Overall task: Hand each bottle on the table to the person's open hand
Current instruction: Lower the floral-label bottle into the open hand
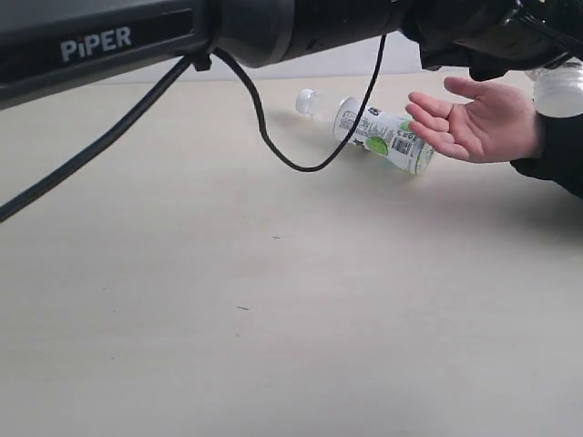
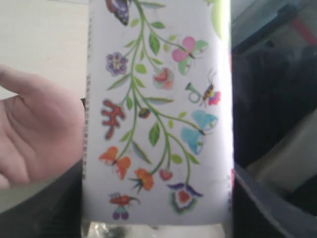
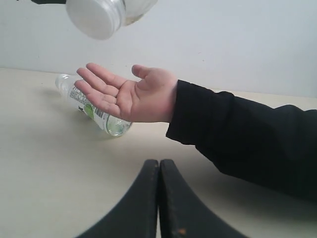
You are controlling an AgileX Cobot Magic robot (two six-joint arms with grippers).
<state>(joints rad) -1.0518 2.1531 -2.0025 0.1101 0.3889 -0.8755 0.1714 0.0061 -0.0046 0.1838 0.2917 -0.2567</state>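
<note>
The left gripper (image 1: 537,50) ends the black left arm (image 1: 137,36), which crosses the exterior view along its twelve o'clock edge from nine toward two o'clock. It is clamped on the floral bottle (image 2: 156,114). The bottle's label of vines, flowers and butterflies fills the left wrist view, so the fingers themselves are hardly seen. The bottle hangs in the air at about two o'clock in the exterior view, clear of the table (image 1: 273,319). Its white cap (image 3: 94,17) faces the right wrist camera. It is just above the person's open hand (image 1: 474,123), and the right wrist view shows a gap between the two.

The hand is palm up, with its fingers reaching toward nine o'clock. Its black sleeve (image 3: 237,134) runs off at three o'clock.

The right gripper (image 3: 159,166) has its two black fingers pressed flat together with nothing between them. It is low over the table and points toward the hand.

The green-accented bottle (image 1: 387,137) lies on its side on the table at about one o'clock in the exterior view. Its small white cap (image 1: 306,100) points toward ten o'clock and its base toward four. The hand's fingertips overlap the base end, and I cannot tell whether they touch it. A black cable (image 1: 273,146) loops down from the arm and passes in front of the bottle's label.
</note>
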